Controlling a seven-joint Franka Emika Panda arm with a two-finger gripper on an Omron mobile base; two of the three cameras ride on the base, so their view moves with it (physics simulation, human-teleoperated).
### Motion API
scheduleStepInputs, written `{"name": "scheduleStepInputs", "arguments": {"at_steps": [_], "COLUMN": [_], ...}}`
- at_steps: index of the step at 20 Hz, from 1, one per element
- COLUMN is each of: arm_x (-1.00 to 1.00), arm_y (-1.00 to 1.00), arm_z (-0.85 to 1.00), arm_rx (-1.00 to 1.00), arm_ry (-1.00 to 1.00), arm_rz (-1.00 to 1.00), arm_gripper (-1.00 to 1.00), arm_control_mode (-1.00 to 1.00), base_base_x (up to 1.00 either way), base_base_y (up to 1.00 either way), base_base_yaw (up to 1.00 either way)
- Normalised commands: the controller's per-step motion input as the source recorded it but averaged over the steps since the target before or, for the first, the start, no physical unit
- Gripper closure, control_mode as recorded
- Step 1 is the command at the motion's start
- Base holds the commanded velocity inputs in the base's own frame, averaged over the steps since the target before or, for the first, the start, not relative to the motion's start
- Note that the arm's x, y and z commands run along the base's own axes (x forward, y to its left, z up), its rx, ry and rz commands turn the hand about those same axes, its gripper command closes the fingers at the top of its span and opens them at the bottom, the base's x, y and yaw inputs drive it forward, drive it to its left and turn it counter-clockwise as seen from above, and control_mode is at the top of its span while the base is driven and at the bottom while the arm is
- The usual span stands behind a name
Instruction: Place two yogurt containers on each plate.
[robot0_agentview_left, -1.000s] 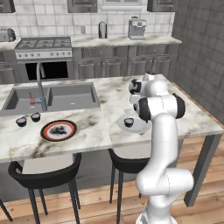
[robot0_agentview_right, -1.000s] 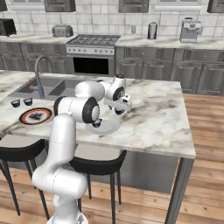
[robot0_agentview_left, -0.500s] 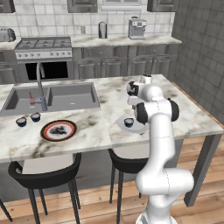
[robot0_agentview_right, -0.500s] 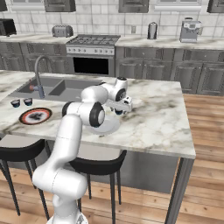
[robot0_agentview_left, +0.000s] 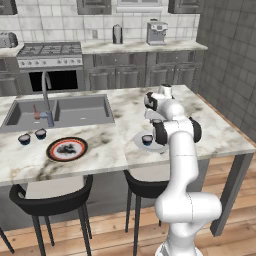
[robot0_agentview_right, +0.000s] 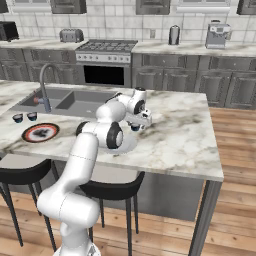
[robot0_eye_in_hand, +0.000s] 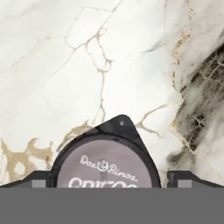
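A: How does the gripper (robot0_eye_in_hand: 109, 183) stand?

B: Its jaws are fully apart and hold nothing; one yogurt cup (robot0_eye_in_hand: 105, 168) sits between the tips at the bottom centre of the hand view, on the marble counter (robot0_eye_in_hand: 65, 57).

A: How will the cup handle?

B: Probably light, stiff and smooth; the round side wall below the lid looks the best place to hold.

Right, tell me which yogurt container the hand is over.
The yogurt container on bare marble behind the white plate, framed by the open hand. One sits on that plate; two stand left of the red-rimmed plate.
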Motion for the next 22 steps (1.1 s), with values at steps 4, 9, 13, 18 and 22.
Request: {"name": "scheduleStepInputs", "arguments": {"at_steps": [4, 9, 13, 18, 22], "arm_x": [0.04, -0.20, -0.41, -0.42, -0.47], "arm_y": [0.00, 0.02, 0.05, 0.00, 0.00], "arm_z": [-0.14, -0.39, -0.32, -0.01, 0.20], "arm_rx": [0.00, -0.02, -0.01, 0.00, 0.00], "arm_ry": [0.00, 0.01, 0.01, -0.05, -0.19], "arm_rz": [0.00, 0.00, 0.00, 0.00, -0.05], "arm_gripper": [-1.00, 1.00, 1.00, 1.00, 1.00], "arm_control_mode": [-1.00, -1.00, -1.00, -1.00, -1.00], "base_base_x": [0.00, 0.00, 0.00, 0.00, 0.00], "base_base_y": [0.00, 0.00, 0.00, 0.00, 0.00], "base_base_yaw": [0.00, 0.00, 0.00, 0.00, 0.00]}}
